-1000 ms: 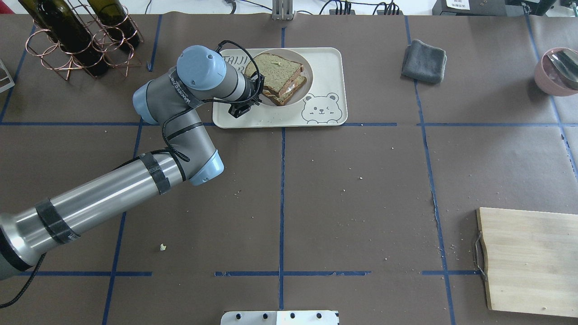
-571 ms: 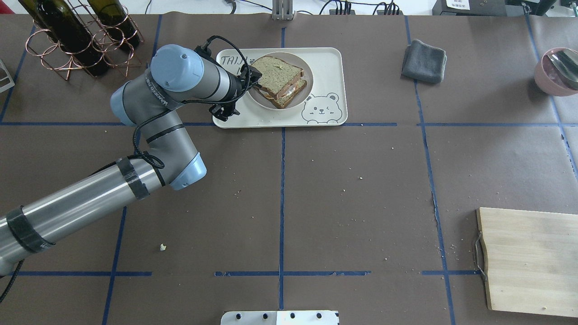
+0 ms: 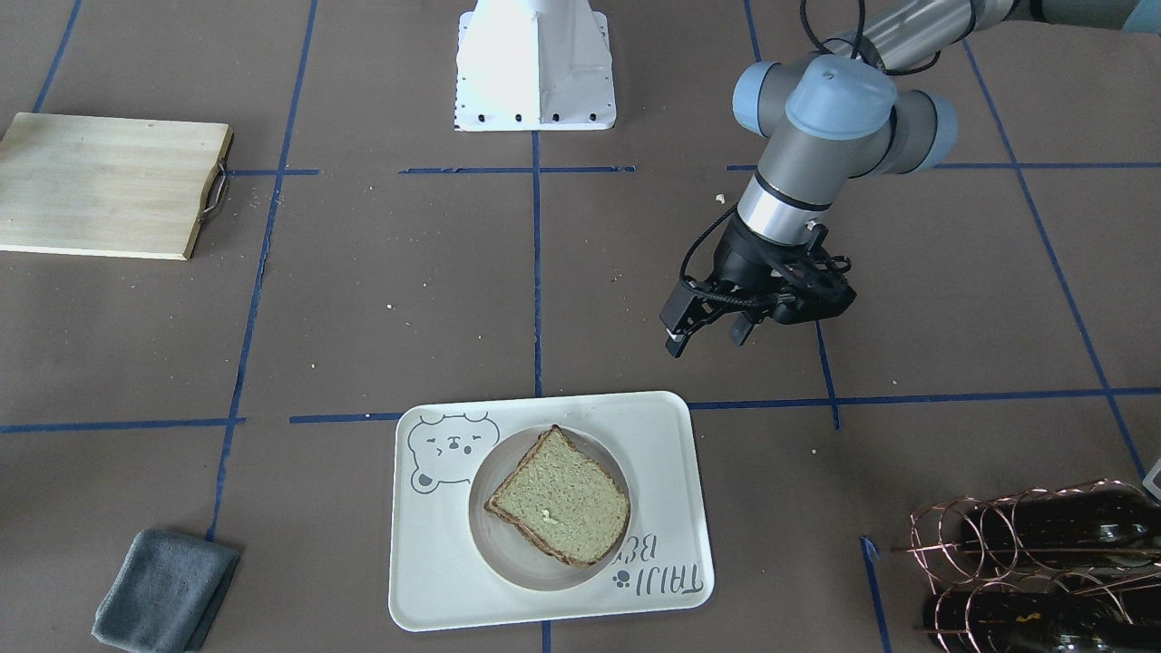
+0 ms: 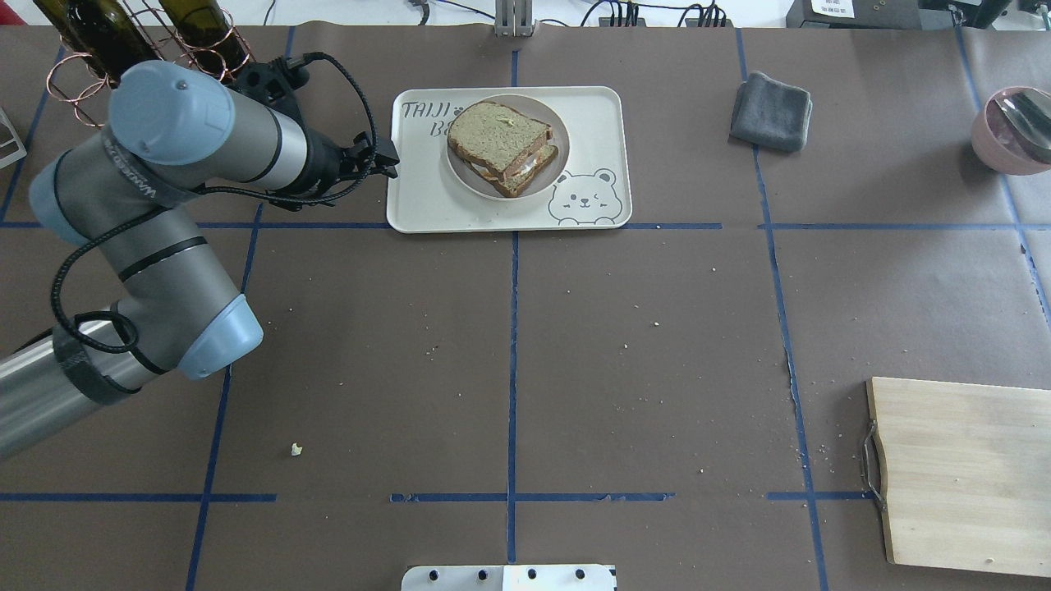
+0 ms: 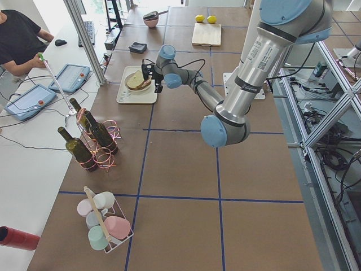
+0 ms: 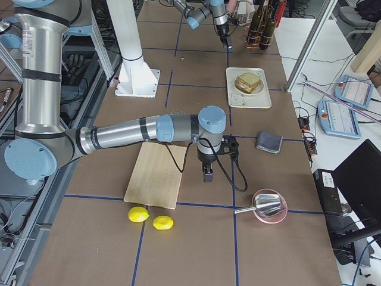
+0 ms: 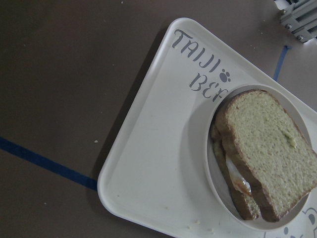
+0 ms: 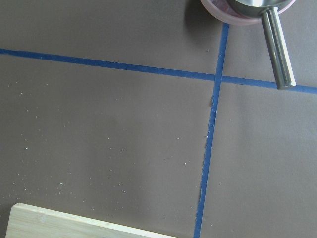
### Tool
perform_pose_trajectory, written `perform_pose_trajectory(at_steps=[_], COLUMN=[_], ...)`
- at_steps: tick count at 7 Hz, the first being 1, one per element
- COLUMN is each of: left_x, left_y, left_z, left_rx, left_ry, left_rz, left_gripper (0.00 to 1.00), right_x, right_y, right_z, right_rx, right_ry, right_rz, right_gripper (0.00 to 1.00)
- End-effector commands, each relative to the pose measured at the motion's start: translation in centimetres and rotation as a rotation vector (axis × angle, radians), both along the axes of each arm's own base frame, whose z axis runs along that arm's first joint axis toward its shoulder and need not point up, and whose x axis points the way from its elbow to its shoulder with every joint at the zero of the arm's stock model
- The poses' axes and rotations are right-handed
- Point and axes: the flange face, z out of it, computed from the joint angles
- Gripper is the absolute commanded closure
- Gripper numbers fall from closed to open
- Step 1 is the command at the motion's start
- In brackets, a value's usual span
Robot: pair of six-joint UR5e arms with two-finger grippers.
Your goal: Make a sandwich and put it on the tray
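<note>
Brown table [image 3: 363, 299] bearing tray [image 3: 426, 562] with sandwich [image 3: 562, 499]; left end effector [image 3: 706, 337] hovering near tray, fingers apart, empty; stray swing risking clipping rim, toppling sandwich.

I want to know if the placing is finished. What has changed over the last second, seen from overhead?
The left gripper was over the left part of the tray, close to the round plate. It has pulled back to the left and now hangs empty by the tray's left edge. It has let go of the sandwich. The sandwich, plate and tray stayed where they were.
</note>
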Motion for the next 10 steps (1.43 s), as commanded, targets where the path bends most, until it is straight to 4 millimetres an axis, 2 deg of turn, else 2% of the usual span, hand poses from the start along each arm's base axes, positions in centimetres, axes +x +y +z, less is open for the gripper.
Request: perform_pose_trajectory(at_steps=[1, 2, 4, 5, 6, 7, 8, 9, 10], left_x=[-8.6, -13.5, -23.2, -27.5, -30.9, -31.1, -31.2, -32.1, -34.2], left_y=[0.1, -0.4, -1.8, -1.8, -1.2, -1.5, -0.4, -0.7, -0.5], left_z=[3.8, 6.7, 12.6, 15.4, 17.1, 18.2, 23.7, 25.3, 26.5], left_rx=[0.212, 0.251, 0.38, 0.388, 0.383, 0.356, 0.27, 0.219, 0.126], left_ry=[-0.224, -0.29, -0.408, -0.444, -0.437, -0.464, -0.48, -0.476, -0.433], left_rz=[0.111, 0.125, 0.286, 0.313, 0.305, 0.29, 0.327, 0.325, 0.324], left_gripper=[0.0, 0.0, 0.0, 0.0, 0.0, 0.0, 0.0, 0.0, 0.0], right_x=[1.9, 2.5, 2.7, 2.9, 3.0, 3.0, 3.0, 3.0, 3.0], right_y=[0.5, 0.7, 0.9, 1.0, 1.1, 1.1, 1.1, 1.2, 1.1], right_z=[1.9, 2.1, 2.1, 2.1, 2.1, 2.2, 2.2, 2.2, 2.2], right_rx=[-0.033, -0.038, -0.044, -0.047, -0.047, -0.049, -0.049, -0.052, -0.05], right_ry=[-0.004, -0.007, -0.035, -0.047, -0.047, -0.049, -0.049, -0.049, -0.047], right_rz=[0.035, 0.049, 0.059, 0.064, 0.067, 0.067, 0.067, 0.068, 0.068], right_gripper=[0.0, 0.0, 0.0, 0.0, 0.0, 0.0, 0.0, 0.0, 0.0])
